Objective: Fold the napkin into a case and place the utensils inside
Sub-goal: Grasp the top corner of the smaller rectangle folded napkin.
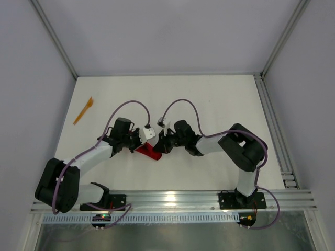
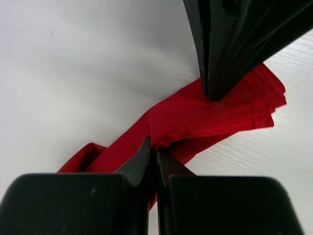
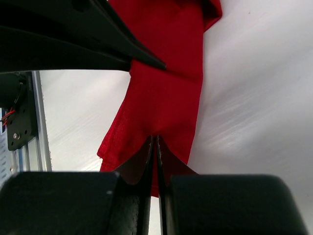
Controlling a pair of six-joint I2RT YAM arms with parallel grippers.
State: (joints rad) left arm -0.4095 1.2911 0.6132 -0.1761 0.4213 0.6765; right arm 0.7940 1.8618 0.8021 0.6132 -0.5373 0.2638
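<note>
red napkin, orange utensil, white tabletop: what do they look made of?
Bright red napkin: soft matte cloth; it creases and drapes, fine weave visible at its edge. Slim orange utensil: probably plastic, going by uniform colour; too small to judge finish. White tabletop: hard, smooth, faint linear grain, soft sheen; maybe laminate or painted wood.

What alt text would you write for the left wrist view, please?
The left gripper, shut, pinches a crumpled red napkin at the bottom centre. The right gripper pinches the same napkin from the upper right, over a white table.
</note>
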